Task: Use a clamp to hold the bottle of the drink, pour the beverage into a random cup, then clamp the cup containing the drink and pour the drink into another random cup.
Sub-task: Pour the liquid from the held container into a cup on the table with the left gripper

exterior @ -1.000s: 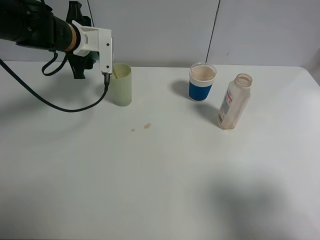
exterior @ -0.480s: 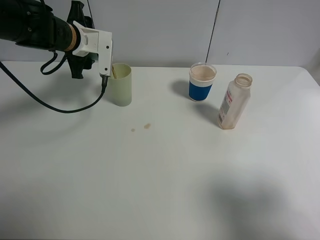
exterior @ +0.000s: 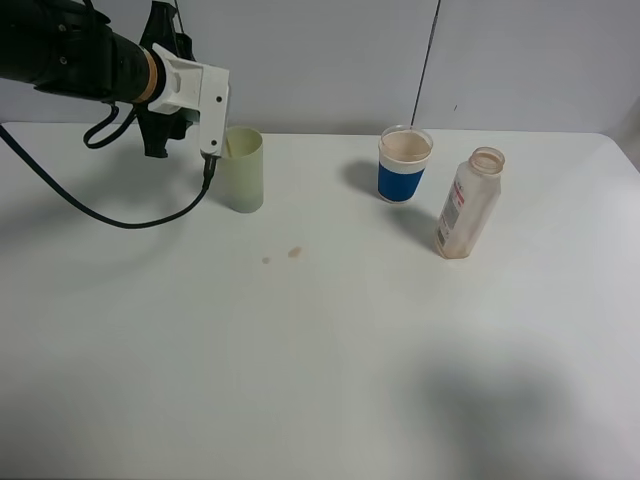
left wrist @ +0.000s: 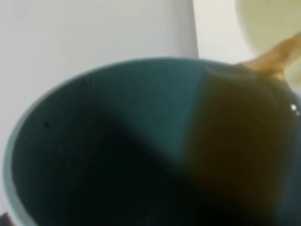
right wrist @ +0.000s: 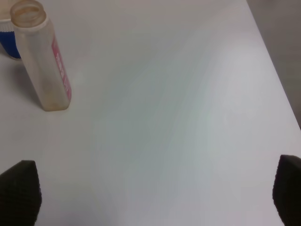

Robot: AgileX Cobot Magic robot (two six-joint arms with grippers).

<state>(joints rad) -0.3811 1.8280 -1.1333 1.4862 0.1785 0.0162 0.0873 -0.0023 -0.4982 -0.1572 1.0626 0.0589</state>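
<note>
A wide white table [exterior: 330, 350] fills most of the high view, with a pale grey wall [exterior: 330, 60] behind its far edge. Taking the yellow cup [exterior: 241, 169] as the landmark: it stands upright near the far edge, left of centre.

The left arm [exterior: 70, 60], black with a white block and a trailing black cable [exterior: 90, 200], reaches in from the left and ends just beside and above the yellow cup's rim. Its clamp [left wrist: 14, 216] is closed on the teal cup [left wrist: 117, 141], which the high view hides behind the arm. The wrist view looks straight into this tilted cup: dark brown drink [left wrist: 244, 136] pools on one side and a thin stream runs over the lip towards the yellow cup's [left wrist: 268, 33] mouth.

Well to the right of the yellow cup stands a blue-banded clear cup [exterior: 404, 164], and further right, just beside that one, the bottle [exterior: 468, 203], upright and uncapped.

Two small brown drips [exterior: 294, 252] lie on the table just in front of the yellow cup.

The right gripper [right wrist: 150, 197] hangs with jaws wide apart and nothing between them, the bottle [right wrist: 42, 61] well apart from it. The table's near half and right side are bare.
</note>
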